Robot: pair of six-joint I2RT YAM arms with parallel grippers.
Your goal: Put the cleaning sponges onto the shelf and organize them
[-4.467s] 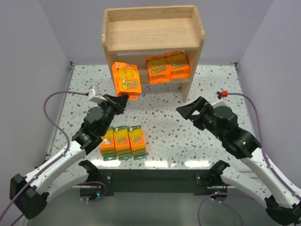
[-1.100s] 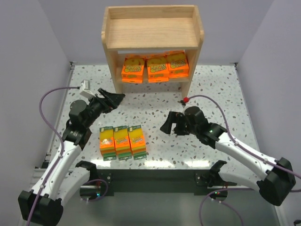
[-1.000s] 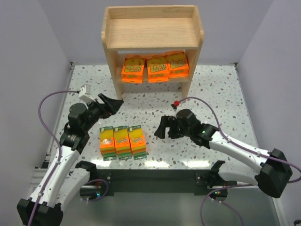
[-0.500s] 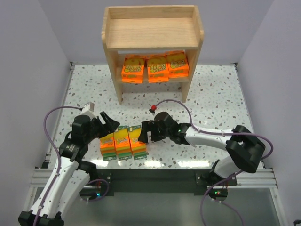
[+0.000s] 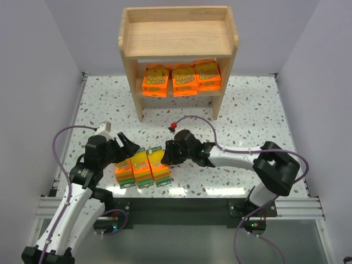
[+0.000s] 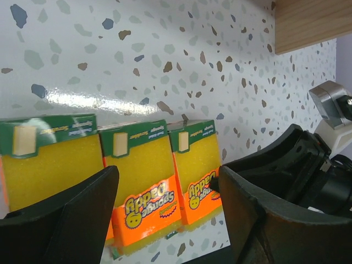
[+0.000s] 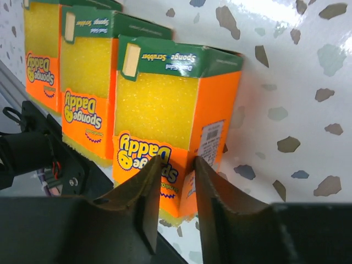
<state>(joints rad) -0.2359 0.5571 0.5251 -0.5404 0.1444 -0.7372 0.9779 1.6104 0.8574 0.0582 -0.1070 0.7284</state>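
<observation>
Three yellow-and-green cleaning sponges stand in a row near the table's front: left (image 5: 123, 169), middle (image 5: 141, 164), right (image 5: 158, 164). My right gripper (image 5: 165, 154) is closing on the right pack (image 7: 159, 104), its jaws at the pack's orange label corner (image 7: 177, 165). My left gripper (image 5: 131, 149) hangs open just behind the row, its jaws near the row's left end, touching no pack. Three flat orange packs (image 5: 184, 80) lie side by side on the lower tier of the wooden shelf (image 5: 179, 38).
The shelf's top tier (image 5: 176, 33) holds nothing. The shelf stands at the back centre on the speckled table (image 5: 253, 110). The right arm (image 5: 236, 158) stretches across the front of the table. In the left wrist view its black body (image 6: 308, 165) sits just right of the packs.
The right arm swung left across the table to the right pack and began closing on its corner, and the pack tipped slightly. The left arm drew back and down behind the row, its gripper now open.
</observation>
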